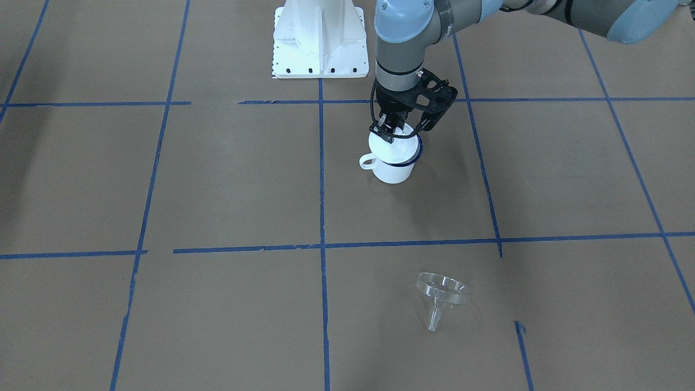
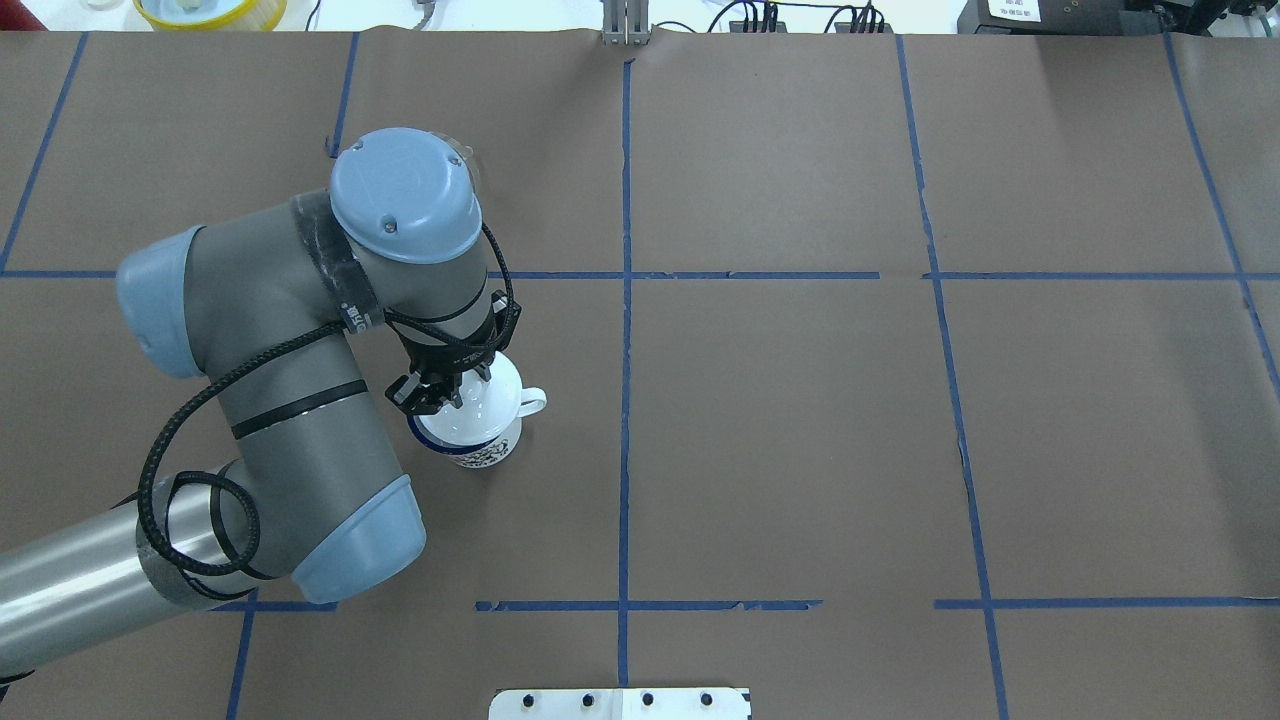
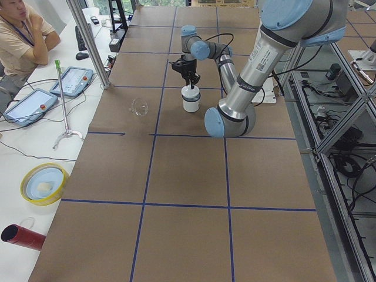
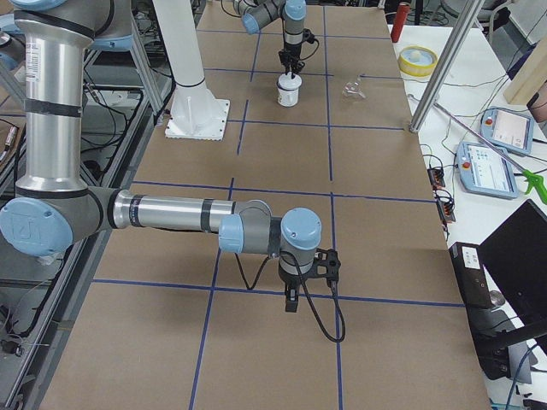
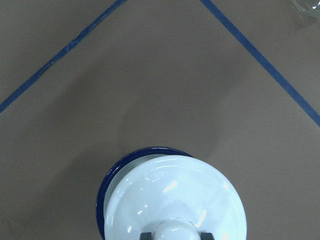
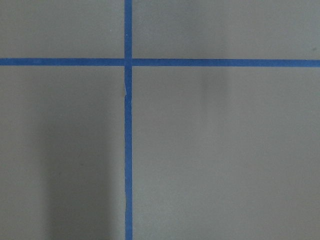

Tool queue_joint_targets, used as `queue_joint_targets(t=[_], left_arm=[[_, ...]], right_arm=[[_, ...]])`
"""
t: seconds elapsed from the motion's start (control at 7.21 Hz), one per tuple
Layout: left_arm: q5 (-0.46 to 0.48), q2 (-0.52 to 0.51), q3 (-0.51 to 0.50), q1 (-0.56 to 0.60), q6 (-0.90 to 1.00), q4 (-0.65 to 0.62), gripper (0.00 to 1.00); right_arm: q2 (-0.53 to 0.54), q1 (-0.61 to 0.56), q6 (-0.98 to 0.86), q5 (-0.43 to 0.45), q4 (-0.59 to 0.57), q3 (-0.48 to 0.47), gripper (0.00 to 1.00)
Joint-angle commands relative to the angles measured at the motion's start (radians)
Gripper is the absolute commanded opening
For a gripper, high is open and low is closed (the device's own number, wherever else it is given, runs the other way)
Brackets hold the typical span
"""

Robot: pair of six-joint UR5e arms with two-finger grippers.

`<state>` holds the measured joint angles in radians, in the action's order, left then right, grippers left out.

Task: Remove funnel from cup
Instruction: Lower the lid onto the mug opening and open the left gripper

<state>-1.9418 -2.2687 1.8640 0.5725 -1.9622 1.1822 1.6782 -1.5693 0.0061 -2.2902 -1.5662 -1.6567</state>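
Observation:
The cup (image 1: pixel 393 171), a white enamel mug with a dark blue rim, stands on the brown table paper. A white domed lid (image 1: pixel 400 145) sits on it, slightly tilted. My left gripper (image 1: pixel 392 130) is over the mug and shut on the lid's knob; in the left wrist view the fingertips (image 5: pixel 146 235) flank the knob above the lid (image 5: pixel 175 195). The clear funnel (image 1: pixel 441 296) lies on its side on the table, well apart from the cup. My right gripper (image 4: pixel 291 301) hangs over bare paper far from both; it is open.
The white robot base (image 1: pixel 319 38) stands near the cup. Blue tape lines grid the paper. Off the table's side are a yellow bowl (image 3: pixel 44 183), a red tube (image 3: pixel 20 236), tablets and a seated operator (image 3: pixel 20 29).

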Motion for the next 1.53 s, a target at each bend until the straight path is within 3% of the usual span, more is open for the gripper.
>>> queue_joint_targets(t=[0.0, 0.28, 1.39], left_arm=[[0.003, 0.014, 0.017, -0.005, -0.003, -0.012, 0.00], [0.004, 0.043, 0.090, -0.002, -0.003, -0.022, 0.00], [0.009, 0.055, 0.052, -0.005, 0.009, 0.017, 0.00]], right_arm=[[0.000, 0.000, 0.000, 0.000, 0.000, 0.000, 1.00], [0.000, 0.000, 0.000, 0.000, 0.000, 0.000, 1.00], [0.000, 0.000, 0.000, 0.000, 0.000, 0.000, 1.00]])
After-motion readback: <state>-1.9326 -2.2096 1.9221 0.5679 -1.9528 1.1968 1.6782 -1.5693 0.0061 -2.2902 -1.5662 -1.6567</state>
